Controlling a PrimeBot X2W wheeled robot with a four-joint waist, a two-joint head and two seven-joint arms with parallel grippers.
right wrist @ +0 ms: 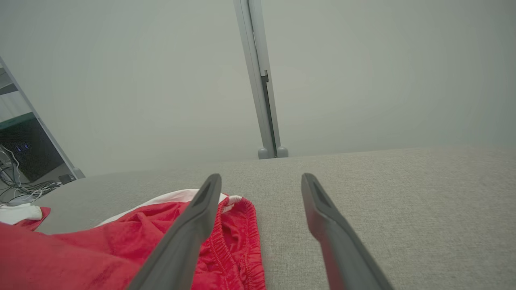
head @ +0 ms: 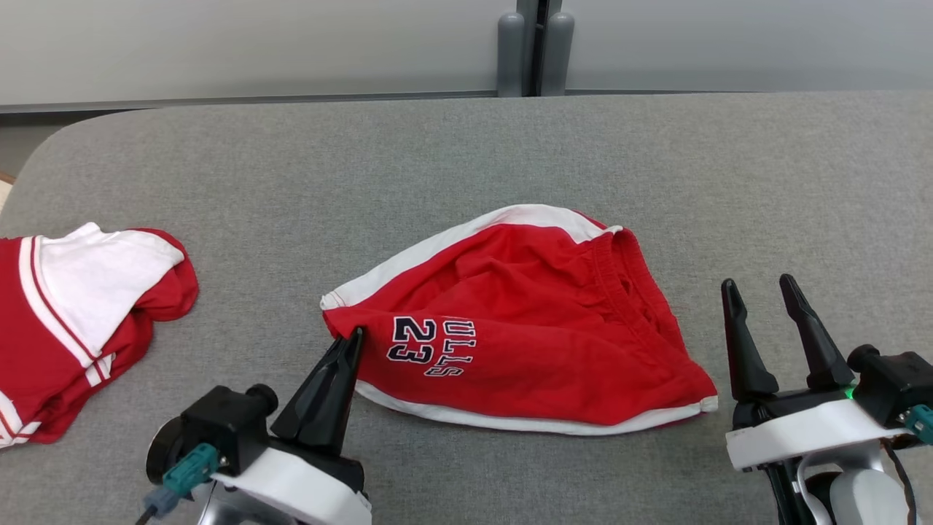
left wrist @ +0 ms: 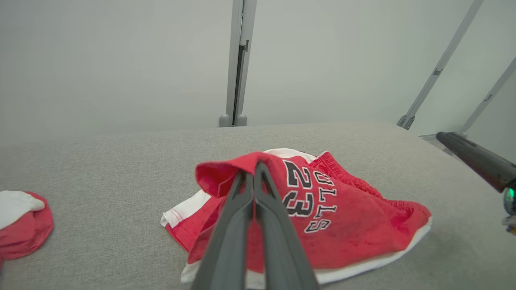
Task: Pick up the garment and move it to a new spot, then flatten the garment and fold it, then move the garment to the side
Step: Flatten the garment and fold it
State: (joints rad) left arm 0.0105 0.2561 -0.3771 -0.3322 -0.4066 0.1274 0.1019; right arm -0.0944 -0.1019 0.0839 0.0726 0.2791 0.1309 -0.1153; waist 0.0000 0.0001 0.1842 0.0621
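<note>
A pair of red shorts [head: 525, 328] with white trim and a "23" print lies crumpled in the middle of the grey table [head: 466, 153]. My left gripper [head: 354, 337] is shut on the shorts' left hem corner; in the left wrist view the pinched red cloth [left wrist: 225, 171] folds up over the left gripper's [left wrist: 253, 169] tips. My right gripper [head: 758, 284] stands open just right of the shorts, with nothing between its fingers. In the right wrist view the right gripper [right wrist: 260, 179] points past the elastic waistband [right wrist: 238, 233], which lies at its left finger.
A second red and white garment [head: 73, 321] lies bunched at the table's left edge, also seen as a garment corner [left wrist: 20, 221] in the left wrist view. A grey post [head: 536, 47] stands behind the table's far edge.
</note>
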